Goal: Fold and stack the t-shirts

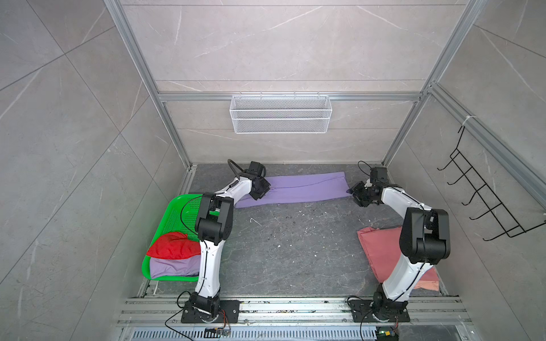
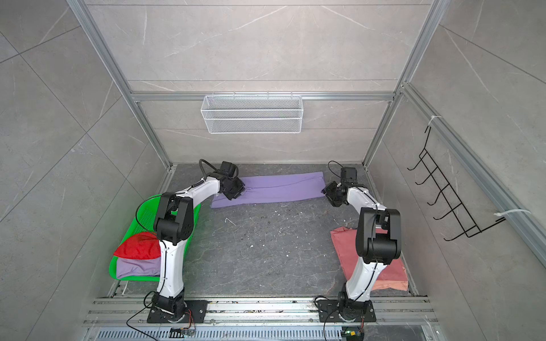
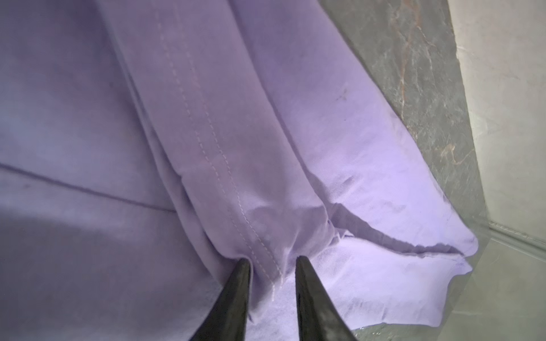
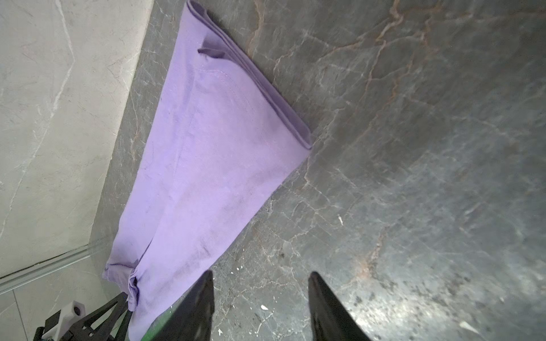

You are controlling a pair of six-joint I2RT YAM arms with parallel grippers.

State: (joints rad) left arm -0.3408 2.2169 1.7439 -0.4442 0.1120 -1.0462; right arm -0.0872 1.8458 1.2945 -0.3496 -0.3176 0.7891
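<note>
We read the long lavender t-shirt (image 1: 307, 189) as mid-fold. It lies as a narrow band at 12 o'clock on the bench (image 1: 295, 251), along the back wall (image 1: 280, 147), where each arm can take an end. The left jaws, at its 9 o'clock end, are pinched on a gathered ridge of the double-stitched hem (image 3: 206, 141), and the cloth puckers where they bite. We judge this hold is meant to carry that end over.

The right jaws stand apart at the 3 o'clock end, gripping nothing, with only bare bench between them.

The cotton looks soft and matte, layered at its edges, while the bench is hard, dark and veined.

At 8 o'clock a green perforated basket (image 1: 177, 212) keeps a mounded red t-shirt (image 1: 172, 249) on a second lavender t-shirt (image 1: 174, 267). At 4 o'clock a salmon-pink t-shirt (image 1: 381, 248) lies folded flat, probably the base of the stack.
</note>
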